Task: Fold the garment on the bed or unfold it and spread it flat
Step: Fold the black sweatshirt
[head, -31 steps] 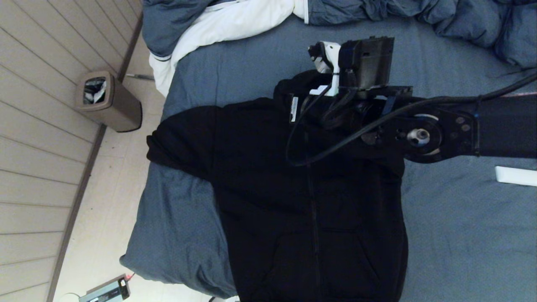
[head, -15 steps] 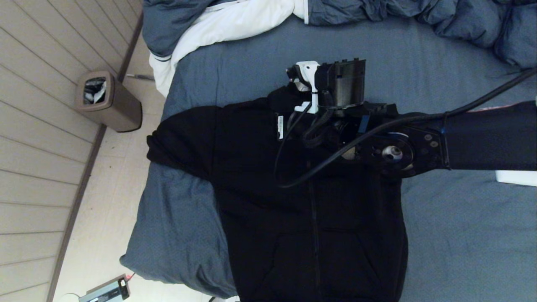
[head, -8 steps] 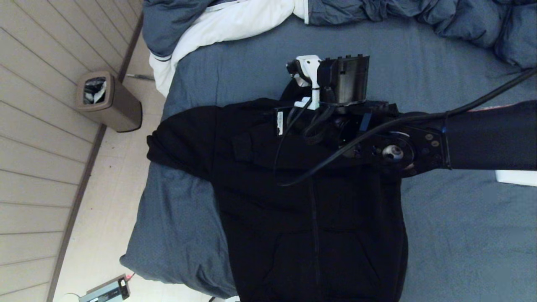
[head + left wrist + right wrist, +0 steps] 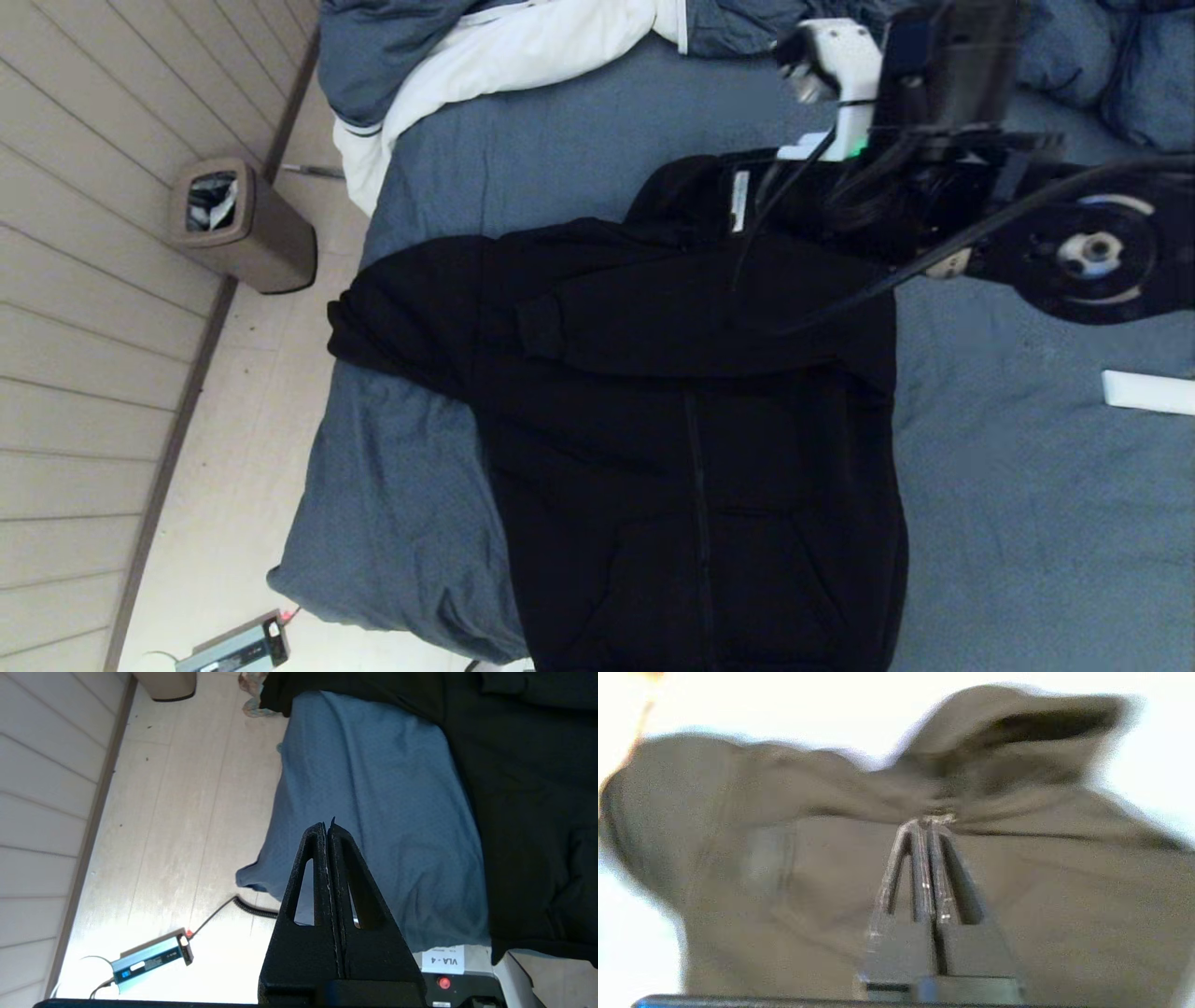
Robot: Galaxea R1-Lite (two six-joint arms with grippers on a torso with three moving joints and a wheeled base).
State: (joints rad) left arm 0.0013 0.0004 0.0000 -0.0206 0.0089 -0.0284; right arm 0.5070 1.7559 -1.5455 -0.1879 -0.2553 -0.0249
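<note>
Lying zipper-up on the bed (image 4: 1008, 523), the garment (image 4: 695, 467) is covering the mattress's left half, its body flat and one sleeve folded across the chest. The right gripper (image 4: 930, 820) is moving above the hoodie with its fingers closed and empty, just beyond the collar. The left gripper (image 4: 328, 828) is sitting closed and empty beside the hem. Judging by this, the hood, other sleeve and body folds are remaining.

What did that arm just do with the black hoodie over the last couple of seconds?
The right gripper swung up and right toward the duvet, shut and empty, leaving the hood in place. A sleeve now lies folded across the chest. The hoodie's body, the bed and the left gripper stayed put.
</note>
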